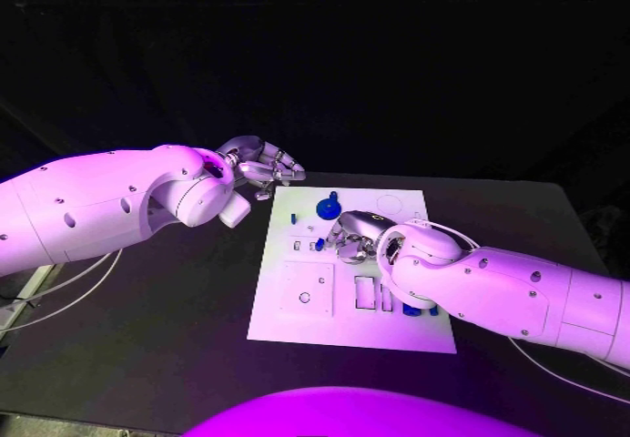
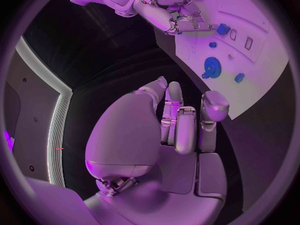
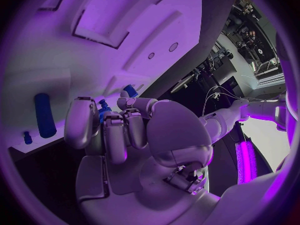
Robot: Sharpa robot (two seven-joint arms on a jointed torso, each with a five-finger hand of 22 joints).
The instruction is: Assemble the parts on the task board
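Observation:
The white task board (image 1: 299,319) lies in the middle of the black table. My right hand (image 1: 354,235) hovers over the board's far half and holds nothing in its curled fingers (image 3: 114,135). The left wrist view shows the same hand (image 2: 169,12) above the board. A blue gear (image 1: 329,208) stands near the board's far edge, and a small blue piece (image 1: 320,244) lies just left of the right hand. My left hand (image 1: 263,164) hangs off the board's far left corner, fingers (image 2: 181,127) curled in on nothing.
More blue pieces (image 1: 418,309) lie by the right forearm on the board's right side. A blue rod (image 3: 44,115) and a tiny blue peg (image 3: 27,136) rest on the board. Rectangular recesses (image 1: 365,291) mark its near half. Black table (image 1: 157,337) surrounds the board.

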